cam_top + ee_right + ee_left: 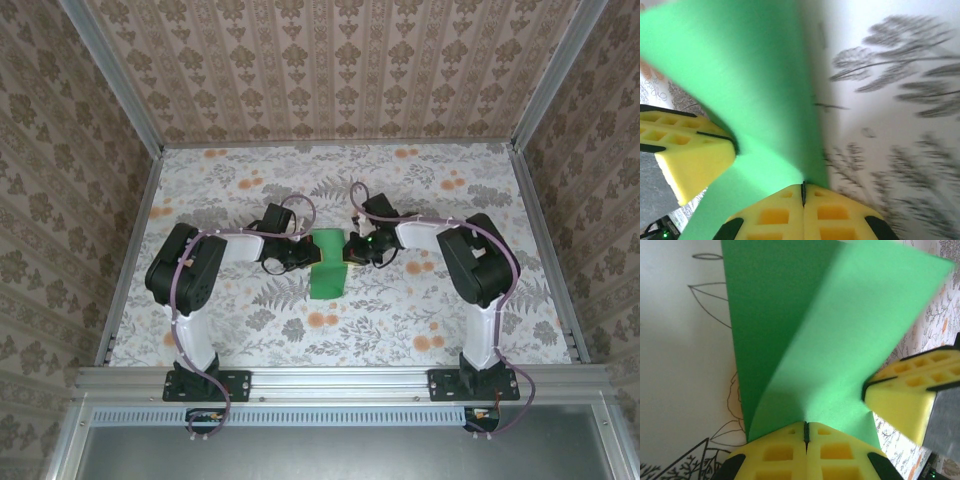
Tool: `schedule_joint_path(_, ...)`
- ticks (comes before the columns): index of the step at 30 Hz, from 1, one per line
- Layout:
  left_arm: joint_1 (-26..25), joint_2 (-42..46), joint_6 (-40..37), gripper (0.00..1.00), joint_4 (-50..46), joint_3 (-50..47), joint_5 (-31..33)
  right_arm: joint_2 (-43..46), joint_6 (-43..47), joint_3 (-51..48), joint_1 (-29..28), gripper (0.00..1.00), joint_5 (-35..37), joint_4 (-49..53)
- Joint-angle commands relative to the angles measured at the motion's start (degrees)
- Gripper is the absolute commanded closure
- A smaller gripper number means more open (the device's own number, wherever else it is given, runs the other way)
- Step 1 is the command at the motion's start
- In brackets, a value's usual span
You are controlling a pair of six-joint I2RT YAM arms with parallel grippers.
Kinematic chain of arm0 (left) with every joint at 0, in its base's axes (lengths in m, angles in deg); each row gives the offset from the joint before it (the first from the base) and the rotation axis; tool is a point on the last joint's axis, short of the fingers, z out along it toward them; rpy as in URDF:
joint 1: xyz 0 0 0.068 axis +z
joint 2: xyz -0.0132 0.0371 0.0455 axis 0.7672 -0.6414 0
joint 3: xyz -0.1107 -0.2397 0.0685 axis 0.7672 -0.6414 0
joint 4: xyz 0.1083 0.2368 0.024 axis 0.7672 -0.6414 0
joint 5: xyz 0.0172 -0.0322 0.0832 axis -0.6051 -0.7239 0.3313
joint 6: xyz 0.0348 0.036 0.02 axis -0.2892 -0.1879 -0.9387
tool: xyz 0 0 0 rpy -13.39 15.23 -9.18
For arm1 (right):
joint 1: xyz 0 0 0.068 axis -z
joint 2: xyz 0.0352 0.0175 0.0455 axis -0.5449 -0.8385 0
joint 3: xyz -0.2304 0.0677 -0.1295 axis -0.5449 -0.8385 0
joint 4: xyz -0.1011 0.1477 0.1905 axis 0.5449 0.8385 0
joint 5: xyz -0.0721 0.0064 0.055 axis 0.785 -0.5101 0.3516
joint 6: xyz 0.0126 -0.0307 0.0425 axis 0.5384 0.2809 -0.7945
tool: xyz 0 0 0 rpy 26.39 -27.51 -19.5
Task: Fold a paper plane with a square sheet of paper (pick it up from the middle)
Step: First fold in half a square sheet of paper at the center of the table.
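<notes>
The left gripper [306,257] and the right gripper [349,250] are seen in the top view set against opposite edges of the square sheet of paper [327,268], near the middle of the floral table [430,200]. In the left wrist view, its yellow pads [780,452] are pressed together on the sheet, which is bent into a V. In the right wrist view, its pads [775,215] are likewise clamped on the green paper.

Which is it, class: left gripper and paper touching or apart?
Touching. The left wrist view shows the left gripper shut on the paper's edge.
</notes>
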Motion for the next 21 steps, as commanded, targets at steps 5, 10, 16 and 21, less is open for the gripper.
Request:
schedule_joint_path(5,0.6,-6.7,-1.4,1.00,-11.6,-4.4,11.7,5.4,0.4,-0.4,1.0,1.00,0.4,2.3)
schedule_joint_path(10,0.6,-6.8,-1.1,1.00,-11.3,-4.4,11.6,3.5,-3.4,1.0,-2.1,1.00,-1.0,-2.4)
schedule_joint_path(16,0.6,-7.0,-0.8,1.00,-11.4,-4.3,11.6,-4.3,-5.4,8.6,-4.5,1.00,-1.5,-3.1)
schedule_joint_path(21,0.5,-6.9,-0.5,1.00,-10.9,-4.9,11.6,-5.9,-5.1,8.2,-3.2,1.00,-0.6,-3.7)
